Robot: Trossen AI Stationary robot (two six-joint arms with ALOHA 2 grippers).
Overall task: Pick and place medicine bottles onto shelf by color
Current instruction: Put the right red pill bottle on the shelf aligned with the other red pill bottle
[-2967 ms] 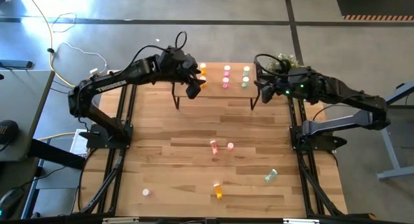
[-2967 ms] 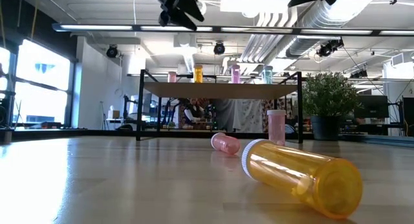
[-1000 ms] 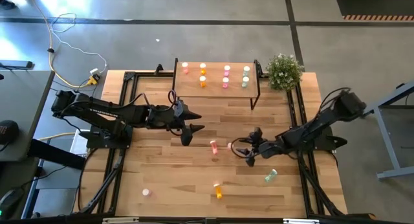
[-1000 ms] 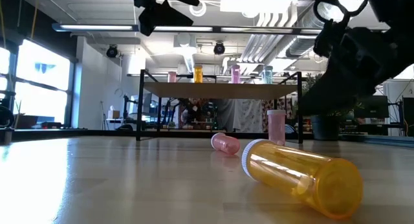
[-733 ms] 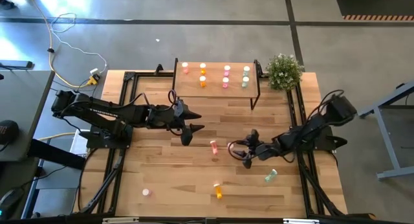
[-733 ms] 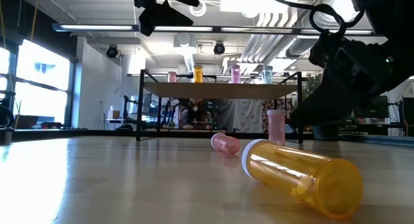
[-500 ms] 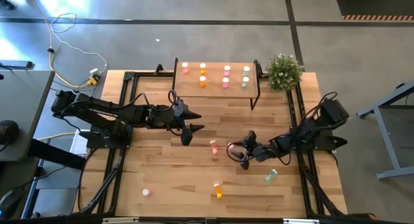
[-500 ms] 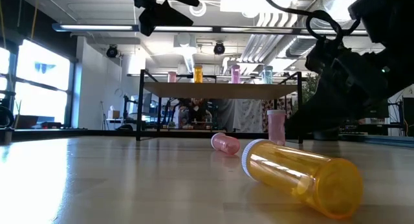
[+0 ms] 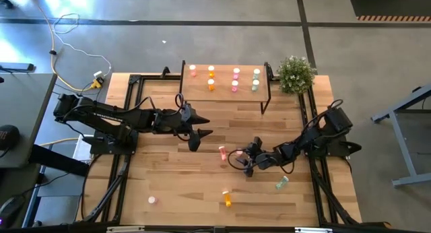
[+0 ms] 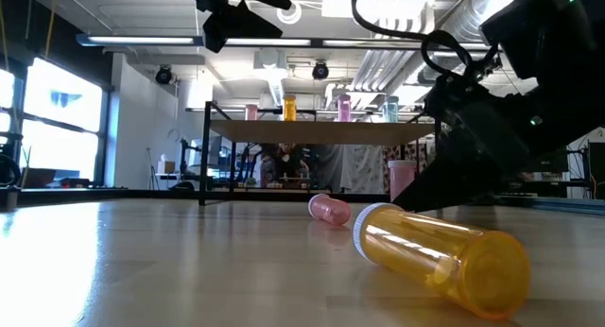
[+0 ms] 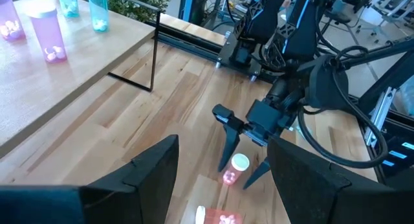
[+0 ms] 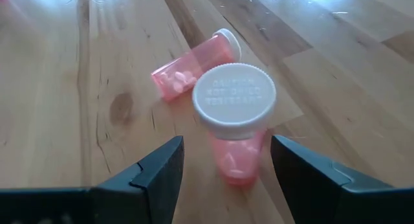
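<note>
Two pink bottles sit mid-desk, and the right pincer [image 9: 237, 160] is right on top of them: it hangs low with its fingers spread wide, gripping nothing, and the upright pink bottle [image 12: 233, 122] stands between the two fingers [image 12: 141, 179], not touching either. Just beyond that one lies a second pink bottle [image 12: 194, 65] on its side, white cap pointing away, close beside the upright one. From the left wrist view you can see the same picture from the far side: right pincer [image 11: 240, 160] straddling the capped pink bottle [image 11: 235, 169]. The left pincer [image 9: 200, 133] hovers high over the desk [image 9: 168, 176], to the left of the pink pair, fingers apart and empty. On the near side of the desk an orange bottle [image 9: 227, 198] lies on its side, a pale green bottle [image 9: 281, 183] lies to its right, and a small pink one [image 9: 152, 200] stands at the near left. At the far edge, the shelf [image 9: 222, 92] carries bottles upright in rows: pink, orange, pink, and green from left to right. A potted plant [image 9: 295, 73] sits at the shelf's right end.
</note>
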